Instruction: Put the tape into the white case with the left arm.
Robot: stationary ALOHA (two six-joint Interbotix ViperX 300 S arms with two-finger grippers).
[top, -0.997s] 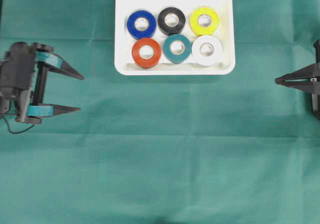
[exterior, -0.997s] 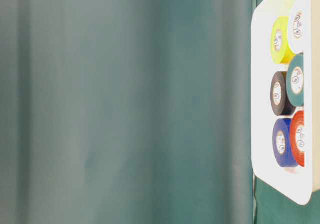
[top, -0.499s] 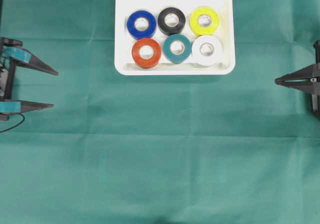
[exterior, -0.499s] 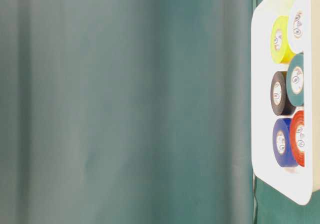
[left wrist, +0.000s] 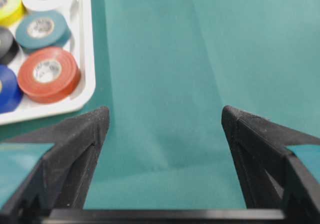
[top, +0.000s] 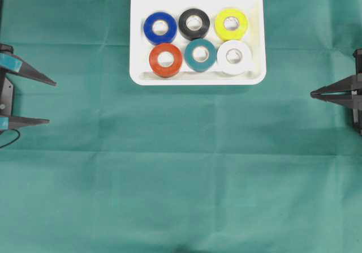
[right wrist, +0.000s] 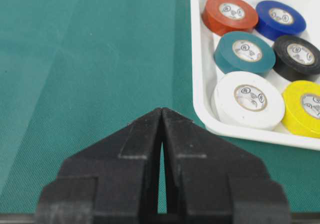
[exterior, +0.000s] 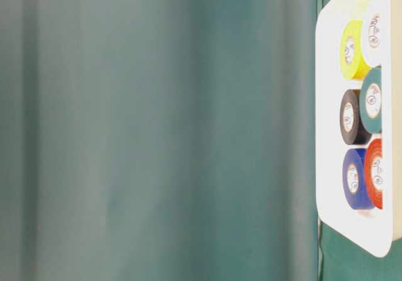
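The white case (top: pixel 137 49) lies at the top middle of the overhead view and holds several tape rolls in two rows: blue (top: pixel 160 28), black (top: pixel 194 22), yellow (top: pixel 231 24), red (top: pixel 166 59), teal (top: pixel 200 55) and white (top: pixel 234 56). My left gripper (top: pixel 51 102) sits at the far left edge, well left of the case, open and empty. In the left wrist view the left gripper (left wrist: pixel 165 116) frames only cloth, with the red roll (left wrist: pixel 48 73) up to its left. My right gripper (top: pixel 312 94) rests shut at the right edge.
A green cloth (top: pixel 181 179) covers the whole table. A thin black cable (top: pixel 8 142) curls below the left gripper. In the table-level view the case (exterior: pixel 330 168) stands at the right edge.
The left gripper has drawn back to the left, away from the case, and most of its body is now out of the overhead view. It stays open. The right arm has not moved.
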